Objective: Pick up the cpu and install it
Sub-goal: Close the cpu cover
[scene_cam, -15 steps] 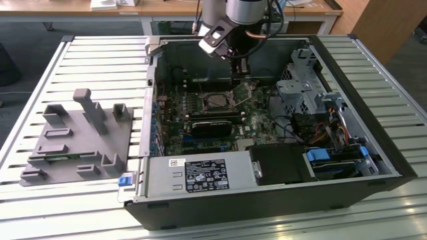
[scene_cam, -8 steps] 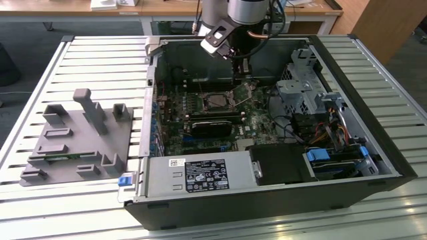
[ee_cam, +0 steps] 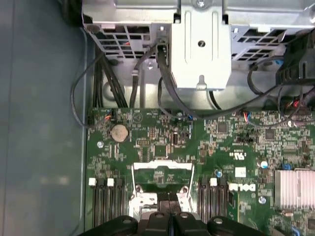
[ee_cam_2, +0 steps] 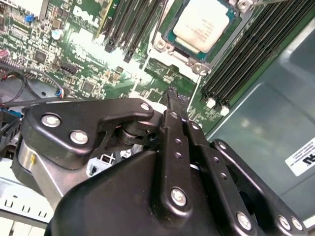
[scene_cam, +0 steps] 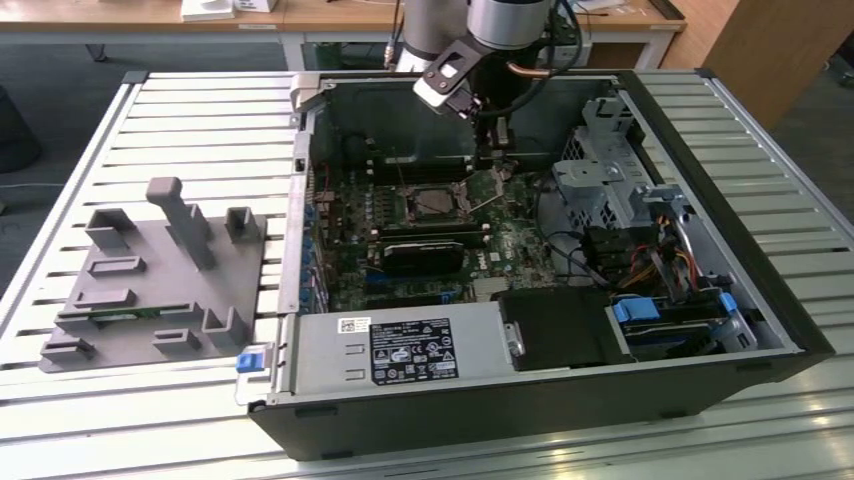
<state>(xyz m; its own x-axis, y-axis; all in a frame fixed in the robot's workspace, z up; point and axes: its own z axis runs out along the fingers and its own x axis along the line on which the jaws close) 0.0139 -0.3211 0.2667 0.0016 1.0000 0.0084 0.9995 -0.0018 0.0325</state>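
Cpu (ee_cam_2: 201,23): in socket (scene_cam: 406,204), seemingly unclamped. Claw (scene_cam: 497,155): pressed together, empty, socket's 1 o'clock, exterior view. Risk: sideways brush skews it.

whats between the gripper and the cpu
In the second wrist view, only the socket's metal rim and a strip of motherboard lie between gripper and cpu.

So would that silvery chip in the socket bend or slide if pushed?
Probably stiff: the cpu shows a flat metal top. Likely light, as it looks thin. It lies within the socket frame, so a sideways push would probably not slide it, though the smooth top may be slippery.
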